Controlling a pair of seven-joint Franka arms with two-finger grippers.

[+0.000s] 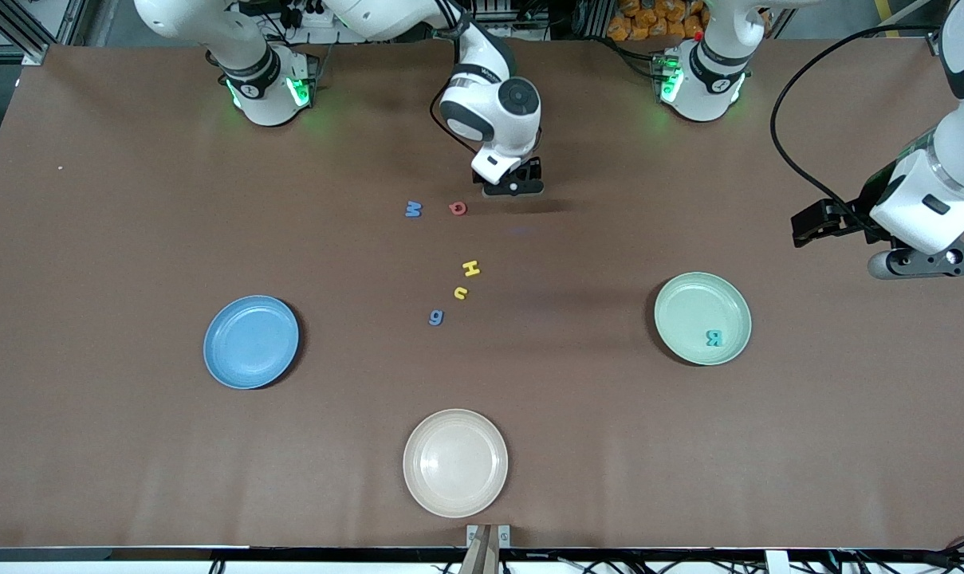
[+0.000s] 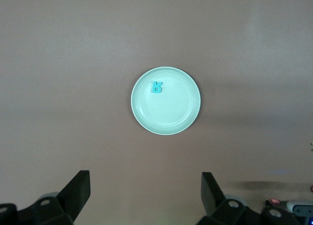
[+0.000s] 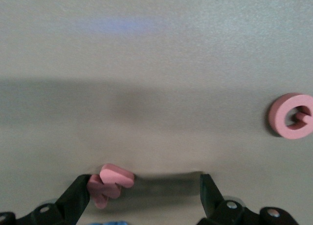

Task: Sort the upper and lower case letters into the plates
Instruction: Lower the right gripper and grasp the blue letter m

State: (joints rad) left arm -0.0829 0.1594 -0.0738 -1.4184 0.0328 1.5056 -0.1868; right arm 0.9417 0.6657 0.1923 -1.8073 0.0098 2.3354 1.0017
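1. Right claw (image 1: 513, 187) is seen low at the counter (image 1: 131, 239), spread wide and grasping nothing; in its wrist view a small pink letter (image 3: 109, 184) lies tilted against one finger (image 3: 73, 200), with a bit of blue (image 3: 110, 224) at the frame edge.
2. Red Q (image 1: 457, 208) is found flat just beside the right claw, toward the right arm's end; blue M (image 1: 413, 209) lies farther that way.
3. Yellow H (image 1: 470, 268), yellow u (image 1: 461, 292) and blue g (image 1: 436, 317) are strung out mid-counter, each nearer the front camera than the last.
4. Left claw (image 1: 872, 239) is held up in the air, waiting, over the counter's edge at the left arm's end, released and empty.
5. Teal R (image 1: 714, 338) is seen lying in the mint green plate (image 1: 673, 319).
6. Blue plate (image 1: 251, 341) is placed toward the right arm's end, no letters in it.
7. Cream plate (image 1: 455, 462) is set nearest the front camera.
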